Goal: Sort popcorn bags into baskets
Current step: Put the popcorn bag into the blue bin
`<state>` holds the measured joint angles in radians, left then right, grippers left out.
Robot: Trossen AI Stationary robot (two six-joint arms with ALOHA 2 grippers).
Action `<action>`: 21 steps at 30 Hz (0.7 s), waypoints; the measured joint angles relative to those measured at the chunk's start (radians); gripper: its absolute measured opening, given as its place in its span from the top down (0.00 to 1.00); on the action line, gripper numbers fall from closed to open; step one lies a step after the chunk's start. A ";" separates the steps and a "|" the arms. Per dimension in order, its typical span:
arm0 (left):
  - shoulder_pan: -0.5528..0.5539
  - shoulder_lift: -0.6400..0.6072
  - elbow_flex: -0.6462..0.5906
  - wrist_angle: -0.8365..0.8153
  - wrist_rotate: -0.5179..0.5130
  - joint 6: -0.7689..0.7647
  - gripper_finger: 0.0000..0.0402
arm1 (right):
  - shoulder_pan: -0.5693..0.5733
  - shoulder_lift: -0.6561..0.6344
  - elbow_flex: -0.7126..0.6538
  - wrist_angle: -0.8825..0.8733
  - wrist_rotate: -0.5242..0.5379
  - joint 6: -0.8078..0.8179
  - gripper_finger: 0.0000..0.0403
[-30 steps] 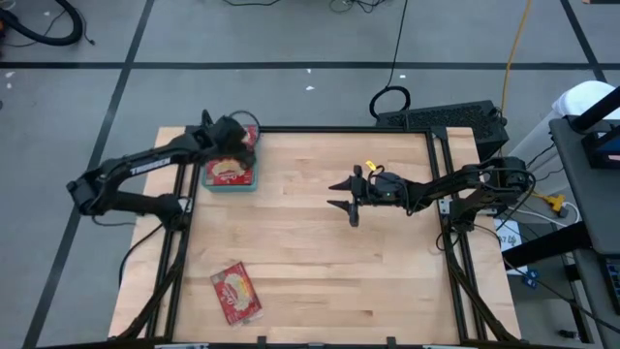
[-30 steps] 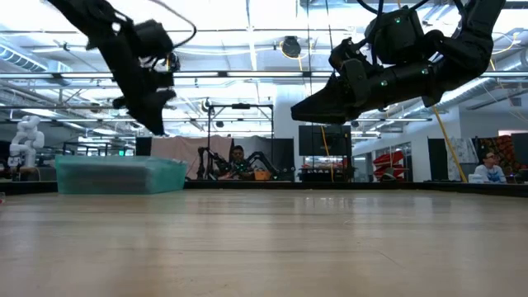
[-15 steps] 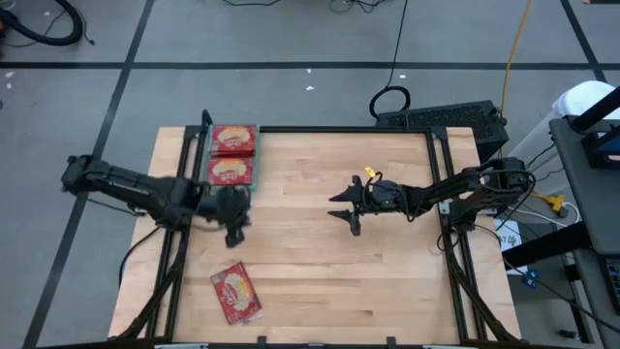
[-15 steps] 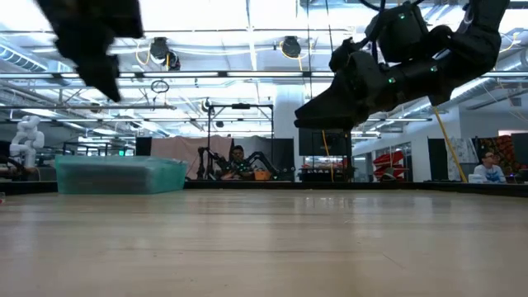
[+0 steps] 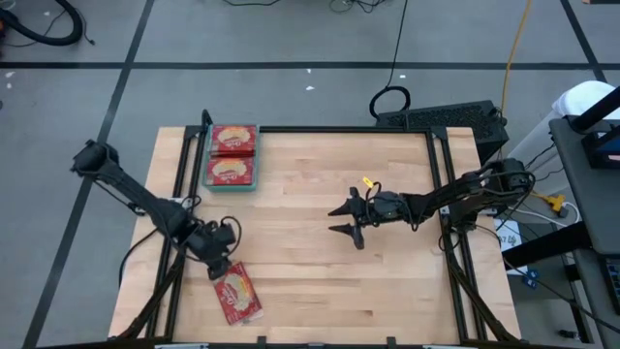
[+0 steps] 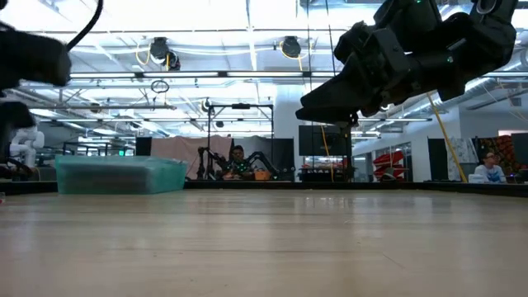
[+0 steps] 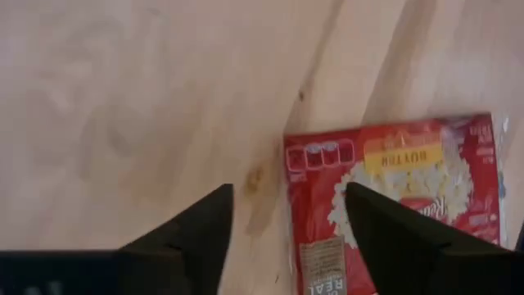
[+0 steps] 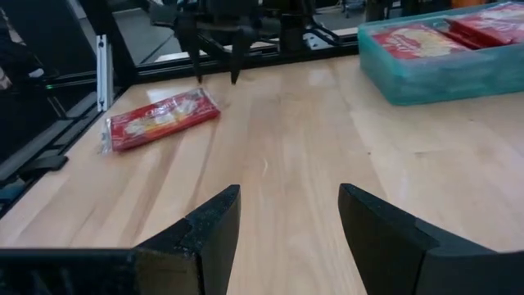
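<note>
Swung from beside the teal basket [image 5: 231,184] to the near left, left gripper [image 5: 221,266] now spread just above the lone popcorn bag [image 5: 236,293] near the table's front edge, bare wood [image 5: 310,281] around, right gripper [image 5: 351,221] spread mid-table, two bags [image 5: 232,141] in the far-left basket.

I count three popcorn bags: two lie side by side in the one teal basket [image 5: 208,184], the farther bag [image 5: 233,140] and the nearer bag [image 5: 231,171], and one loose bag [image 5: 237,293] on my surface [image 5: 320,281] (all red face up). I have two pincers.
</note>
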<state>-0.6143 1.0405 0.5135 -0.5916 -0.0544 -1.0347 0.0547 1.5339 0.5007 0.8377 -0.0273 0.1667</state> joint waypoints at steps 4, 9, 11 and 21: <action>-0.039 0.000 -0.089 0.136 -0.009 -0.005 0.31 | -0.002 0.000 0.000 0.001 0.004 -0.025 0.51; -0.056 0.000 -0.199 0.300 -0.035 -0.030 0.27 | -0.016 0.000 0.000 0.003 0.044 -0.063 0.51; -0.062 -0.002 -0.238 0.395 -0.043 -0.034 0.29 | -0.023 0.000 0.000 0.003 0.056 -0.066 0.51; -0.076 0.005 -0.340 0.624 -0.048 -0.031 0.56 | -0.034 0.000 0.000 0.011 0.056 -0.065 0.51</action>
<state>-0.6906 1.0459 0.1733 0.0321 -0.1022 -1.0660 0.0204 1.5341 0.5007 0.8486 0.0292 0.1019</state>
